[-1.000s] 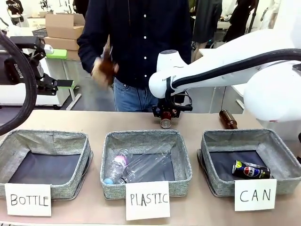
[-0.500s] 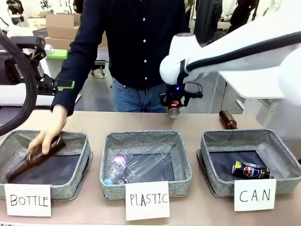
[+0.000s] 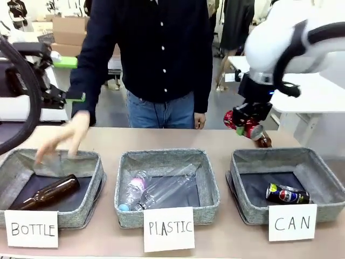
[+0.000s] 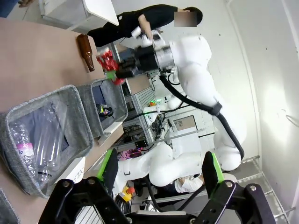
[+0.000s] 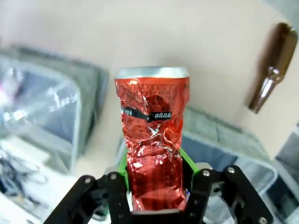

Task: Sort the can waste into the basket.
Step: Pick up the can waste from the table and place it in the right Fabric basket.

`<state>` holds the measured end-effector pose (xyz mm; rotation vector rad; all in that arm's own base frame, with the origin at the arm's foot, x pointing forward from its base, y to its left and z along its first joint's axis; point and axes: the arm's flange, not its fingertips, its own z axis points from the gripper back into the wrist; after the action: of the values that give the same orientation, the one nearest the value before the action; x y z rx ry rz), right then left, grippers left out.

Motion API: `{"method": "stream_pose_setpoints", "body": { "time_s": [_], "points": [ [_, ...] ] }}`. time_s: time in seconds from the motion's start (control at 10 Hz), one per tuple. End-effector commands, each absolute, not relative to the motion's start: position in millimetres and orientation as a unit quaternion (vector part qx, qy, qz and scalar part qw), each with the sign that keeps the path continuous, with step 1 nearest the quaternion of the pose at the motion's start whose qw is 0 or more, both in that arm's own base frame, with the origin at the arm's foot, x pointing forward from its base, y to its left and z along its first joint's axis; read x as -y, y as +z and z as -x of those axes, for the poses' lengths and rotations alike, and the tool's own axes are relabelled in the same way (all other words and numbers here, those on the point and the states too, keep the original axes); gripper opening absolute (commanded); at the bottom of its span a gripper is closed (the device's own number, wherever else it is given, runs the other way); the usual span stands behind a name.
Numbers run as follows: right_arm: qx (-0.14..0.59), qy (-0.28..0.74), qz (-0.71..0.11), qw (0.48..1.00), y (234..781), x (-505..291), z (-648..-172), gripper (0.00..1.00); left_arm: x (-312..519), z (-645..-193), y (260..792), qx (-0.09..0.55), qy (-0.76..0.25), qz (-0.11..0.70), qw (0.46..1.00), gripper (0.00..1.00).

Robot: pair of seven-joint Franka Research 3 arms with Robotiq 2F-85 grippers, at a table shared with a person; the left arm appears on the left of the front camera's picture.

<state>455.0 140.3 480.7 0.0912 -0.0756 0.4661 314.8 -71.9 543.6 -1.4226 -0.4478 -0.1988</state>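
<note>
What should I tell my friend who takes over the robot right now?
Grippers: the left gripper is open and empty, off to the side. The right gripper is shut on the crushed red can, up in the air by the far edge of the CAN basket.
Done: the black can lies in the CAN basket.
Left: carry the red can over the basket and let go.

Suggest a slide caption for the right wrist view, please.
Right gripper shut on the crushed red can, above the rim of the CAN basket; brown bottle lies beyond.

Robotics lab (test-bench sort): 3 hand-signed bins (image 3: 269,154) on a table (image 3: 215,139), cardboard boxes (image 3: 64,27) behind.
</note>
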Motion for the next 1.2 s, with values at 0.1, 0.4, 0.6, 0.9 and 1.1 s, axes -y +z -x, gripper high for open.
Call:
{"method": "stream_pose_setpoints", "body": {
  "time_s": [0.1, 0.4, 0.6, 0.9, 1.1],
  "points": [
    [0.030, 0.349, -0.112, 0.930, 457, -93, -384, 0.00, 73, -314, 547, 0.202, -0.085, 0.654, 0.724, 0.94],
    [0.026, 0.352, -0.098, 0.930, 443, -81, -355, 0.00, 73, -314, 547, 0.202, -0.085, 0.654, 0.724, 0.94],
    [0.029, 0.364, -0.088, 0.927, 439, -79, -354, 0.00, 73, -314, 547, 0.202, -0.085, 0.654, 0.724, 0.94],
    [0.037, 0.359, -0.081, 0.929, 440, -79, -355, 1.00, 73, -314, 547, 0.202, -0.085, 0.654, 0.724, 0.94],
    [0.052, 0.351, -0.087, 0.931, 441, -79, -355, 1.00, 73, -314, 547, 0.202, -0.085, 0.654, 0.724, 0.94]
  ]
}}
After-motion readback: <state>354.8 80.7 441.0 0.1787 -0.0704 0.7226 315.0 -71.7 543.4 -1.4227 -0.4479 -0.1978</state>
